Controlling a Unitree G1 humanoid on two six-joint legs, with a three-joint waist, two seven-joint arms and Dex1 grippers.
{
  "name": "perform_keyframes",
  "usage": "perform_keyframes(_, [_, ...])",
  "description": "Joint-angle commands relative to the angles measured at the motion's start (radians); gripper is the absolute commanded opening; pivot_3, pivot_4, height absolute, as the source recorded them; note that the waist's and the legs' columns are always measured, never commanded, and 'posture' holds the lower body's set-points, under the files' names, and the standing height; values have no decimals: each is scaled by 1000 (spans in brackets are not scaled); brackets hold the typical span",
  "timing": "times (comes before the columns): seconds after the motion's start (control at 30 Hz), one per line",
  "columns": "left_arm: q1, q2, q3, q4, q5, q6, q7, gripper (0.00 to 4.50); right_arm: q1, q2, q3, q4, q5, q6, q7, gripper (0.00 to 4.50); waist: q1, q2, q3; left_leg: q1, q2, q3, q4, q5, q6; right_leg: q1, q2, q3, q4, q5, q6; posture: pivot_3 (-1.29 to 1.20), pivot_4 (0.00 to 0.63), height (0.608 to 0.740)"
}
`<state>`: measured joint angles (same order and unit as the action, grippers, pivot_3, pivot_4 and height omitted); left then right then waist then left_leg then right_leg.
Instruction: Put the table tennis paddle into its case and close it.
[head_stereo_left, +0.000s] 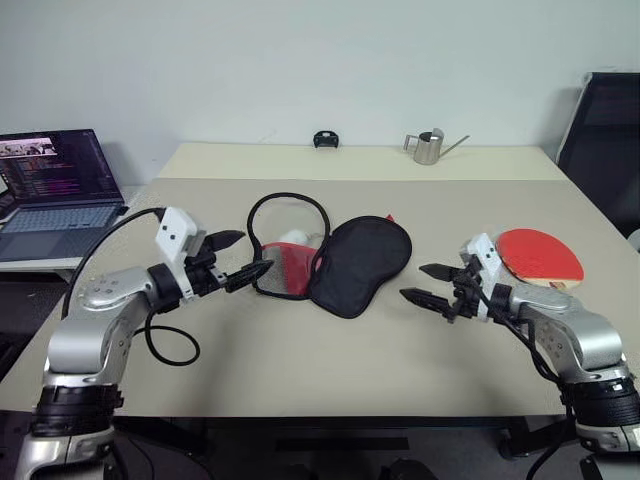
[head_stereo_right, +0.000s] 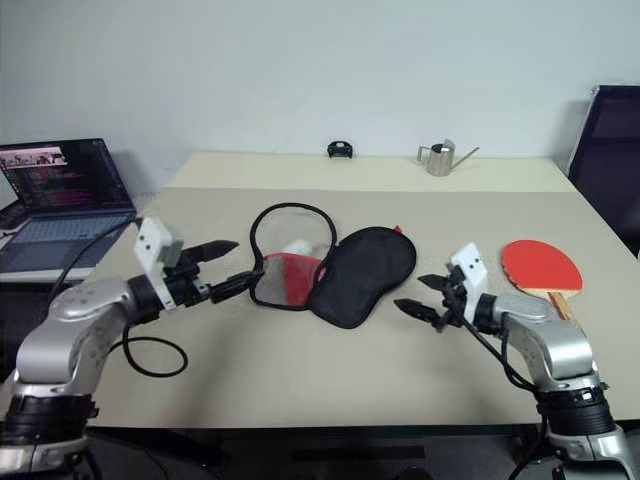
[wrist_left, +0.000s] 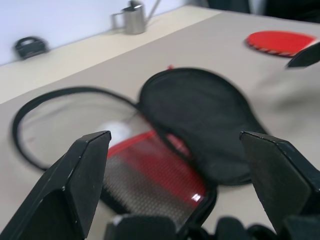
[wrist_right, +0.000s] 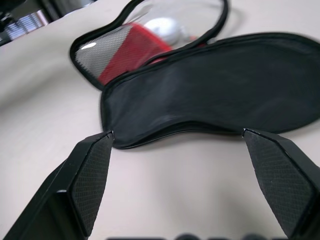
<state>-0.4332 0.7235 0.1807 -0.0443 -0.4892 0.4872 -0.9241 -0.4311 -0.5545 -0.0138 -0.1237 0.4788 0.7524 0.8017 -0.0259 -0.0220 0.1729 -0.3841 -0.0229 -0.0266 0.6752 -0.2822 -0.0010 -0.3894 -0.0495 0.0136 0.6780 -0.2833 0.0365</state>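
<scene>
Lying unzipped and spread in two flaps near the middle of the worktop (head_stereo_left: 300, 380): one case (head_stereo_left: 345, 262), black flap to the right, red mesh flap with its looped black zipper rim to the left. Resting flat at the right side, red face up, well apart from the case: one paddle (head_stereo_left: 538, 255), handle pointing toward the near right edge. Hovering just left of the case's red mesh flap, fingers spread wide, gripping nothing: one left gripper (head_stereo_left: 240, 258). Hanging between case and paddle, right of the black flap, fingers likewise spread and empty: one right gripper (head_stereo_left: 428, 283). Standing along the far edge: one small metal watering can (head_stereo_left: 430, 146) and one small black object (head_stereo_left: 325, 139). Sitting open on a side surface at far left: one laptop (head_stereo_left: 55, 195).
</scene>
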Motion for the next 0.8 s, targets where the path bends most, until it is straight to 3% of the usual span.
perform_keyframes(0.03, [-46, 4, -19, 5, -31, 22, -48, 4486, -37, 25, 4, -52, 30, 69, -47, 4495, 0, 0, 1, 0, 0, 0, 0, 0, 0, 0, 0, 0, 0, 0, 0, 0, 150, 740])
perform_keyframes(0.17, [-65, 11, -34, 18, -28, 26, -76, 4486, -61, 56, 5, -45, 32, 160, -122, 4495, -3, -1, 2, 0, 0, 0, -1, 0, 0, -1, 0, 0, 0, 0, 0, 0, 150, 740])
perform_keyframes(0.27, [-80, 28, -48, 29, -39, 44, -130, 4486, -135, 153, -12, 33, 2, 245, -273, 4495, -7, -2, 3, 0, 0, 0, -1, 0, 0, -1, 0, 0, 0, 0, 0, 0, 150, 740])
perform_keyframes(0.4, [-81, 43, -64, 29, -41, 61, -178, 4486, -187, 236, -6, 92, -17, 268, -358, 4495, -5, -2, 3, 0, 0, 0, -1, 0, 0, -2, 0, 0, 1, 0, 0, 0, 150, 740])
perform_keyframes(0.6, [-82, 71, -69, 25, -42, 77, -245, 4486, -222, 284, 27, 167, -64, 257, -411, 4495, -3, -2, 3, -6, -1, 0, -4, 0, 0, -8, 0, 1, -1, 0, 0, 0, 150, 740])
perform_keyframes(0.7, [-92, 80, -62, 37, -34, 73, -256, 4486, -222, 279, 20, 155, -54, 294, -408, 4495, -4, -2, 3, -16, -1, 1, -2, 1, -1, -20, 0, 1, 2, 0, 0, 0, 150, 740])
perform_keyframes(0.8, [-92, 82, -60, 40, -31, 70, -256, 4486, -217, 279, 4, 120, -19, 356, -395, 4495, -5, -2, 3, -16, -1, 1, -3, 1, -1, -19, 0, 1, 2, 0, 0, 0, 150, 740])
